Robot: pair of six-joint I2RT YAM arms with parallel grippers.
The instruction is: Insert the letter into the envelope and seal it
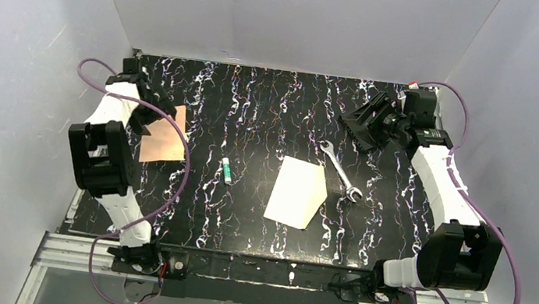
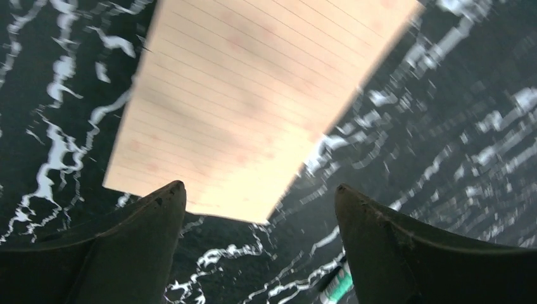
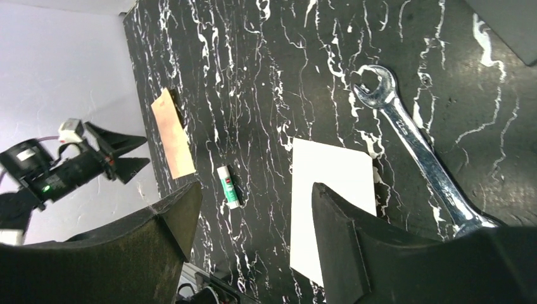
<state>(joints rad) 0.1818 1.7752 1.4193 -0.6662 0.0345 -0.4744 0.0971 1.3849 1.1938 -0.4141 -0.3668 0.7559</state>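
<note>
A: Left gripper (image 2: 258,187)?
B: Jaws spread wide, nothing pinched, poised over an edge of the letter (image 2: 253,95).
A: And lying where?
B: Flat on the left of the table (image 1: 270,121), well apart from the envelope (image 1: 297,193) near the middle, glue stick (image 1: 226,170) between.
A: Right gripper (image 3: 254,187)?
B: Spread as well, empty, up at the far right beyond the wrench (image 1: 341,171).

I work in a robot lab cell, not in a home. Plain pale walls (image 1: 292,13) close my table (image 1: 272,105) on three sides. My left arm (image 1: 105,154) and right arm (image 1: 443,183) are bolted to an aluminium rail (image 1: 64,251), and purple cables (image 1: 93,61) loop from them.
</note>
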